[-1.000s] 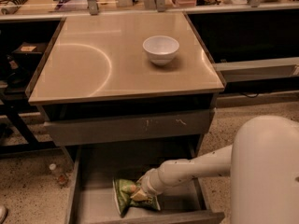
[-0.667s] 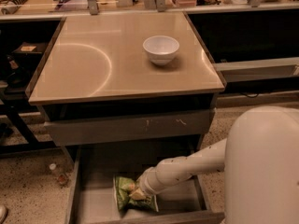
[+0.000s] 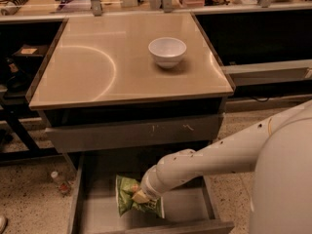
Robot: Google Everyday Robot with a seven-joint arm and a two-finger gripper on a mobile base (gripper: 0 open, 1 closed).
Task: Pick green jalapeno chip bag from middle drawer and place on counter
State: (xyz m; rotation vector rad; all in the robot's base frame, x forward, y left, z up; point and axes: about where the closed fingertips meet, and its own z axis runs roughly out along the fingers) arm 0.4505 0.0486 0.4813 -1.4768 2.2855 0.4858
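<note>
The green jalapeno chip bag (image 3: 126,193) hangs tilted in the open middle drawer (image 3: 95,215), a grey tray pulled out below the counter. My gripper (image 3: 140,196) reaches down into the drawer at the end of the white arm and is shut on the bag's right side. The bag's white strip shows at its lower right edge. The counter (image 3: 97,62) is a glossy beige square top above the drawers.
A white round bowl (image 3: 167,51) stands on the counter's far right part. A grey drawer front with pale scratches (image 3: 136,132) sits above the open drawer. My white arm body (image 3: 285,179) fills the lower right. A small bottle (image 3: 59,181) lies on the floor at left.
My arm and gripper have risen in the drawer, and the bag has moved up with them and tipped more upright.
</note>
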